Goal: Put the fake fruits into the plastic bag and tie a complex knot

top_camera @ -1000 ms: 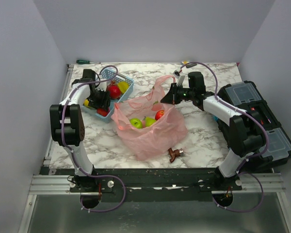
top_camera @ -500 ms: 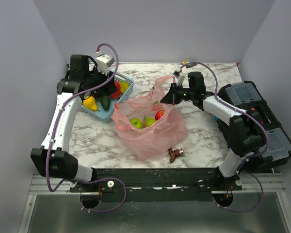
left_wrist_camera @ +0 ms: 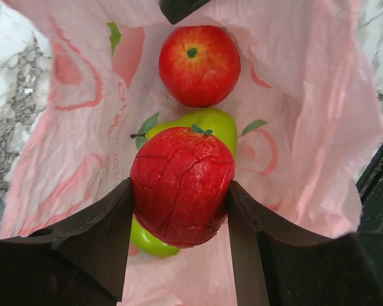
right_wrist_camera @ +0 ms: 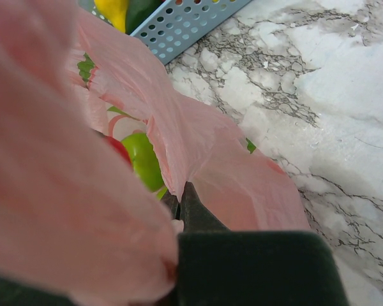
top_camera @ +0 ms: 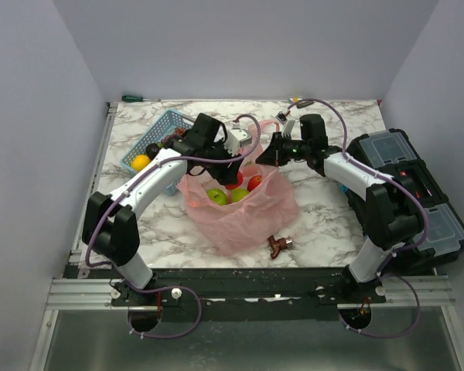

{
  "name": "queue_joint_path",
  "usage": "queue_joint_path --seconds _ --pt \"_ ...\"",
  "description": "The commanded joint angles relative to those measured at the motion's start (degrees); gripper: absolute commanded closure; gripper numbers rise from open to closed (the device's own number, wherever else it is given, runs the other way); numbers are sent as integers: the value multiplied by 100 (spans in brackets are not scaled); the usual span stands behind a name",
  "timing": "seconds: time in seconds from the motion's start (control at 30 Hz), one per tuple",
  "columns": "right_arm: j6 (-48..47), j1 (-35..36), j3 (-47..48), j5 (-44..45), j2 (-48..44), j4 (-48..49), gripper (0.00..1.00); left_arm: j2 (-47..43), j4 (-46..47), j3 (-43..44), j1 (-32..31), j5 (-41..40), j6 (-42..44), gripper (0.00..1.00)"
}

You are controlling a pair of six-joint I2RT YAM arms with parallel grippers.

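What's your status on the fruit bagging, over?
Left end effector gripping red fruit over open plastic bag. Right end effector shut on bag's rim. Mouth unobstructed; yellow fruit in basket.

plastic bag (top_camera: 243,212) mid-bench (top_camera: 325,224). basket (top_camera: 156,133) near it at 10 o'clock, basket fruit (top_camera: 141,161) in its near end. left jaws over the bag mouth with held fruit (left_wrist_camera: 182,185) between them; in the bag below, lower fruit (left_wrist_camera: 207,122) right under it, far fruit (left_wrist_camera: 199,64) at its 3. right jaws clamp the bag rim at 1 o'clock. small part (top_camera: 278,245) at the bag's 5, toolbox (top_camera: 406,185) at 3 off the bench edge, screwdriver (top_camera: 135,98) at the far-left corner
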Motion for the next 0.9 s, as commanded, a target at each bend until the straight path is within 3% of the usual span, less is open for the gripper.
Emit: queue_joint_path --seconds 0.0,0.2,0.43,0.67,0.8,0.87 --pt "-36 -22 74 -157 -93 6 99 464 281 -106 -261 -514 31 52" --pt "-101 -22 34 -138 -127 -47 99 670 122 -396 -262 -269 144 20" --pt "-176 -22 -82 -94 -143 -38 99 19 -81 -153 -193 276 -56 2" --pt "-141 -23 -24 -106 -108 -13 99 -1217 -234 -212 357 825 58 1" --pt "-93 -22 -22 -122 -126 48 99 -2250 -85 -1248 1114 1279 815 1" --pt "-52 -22 -31 -145 -118 105 99 -2829 31 -1955 1544 1562 1616 2"
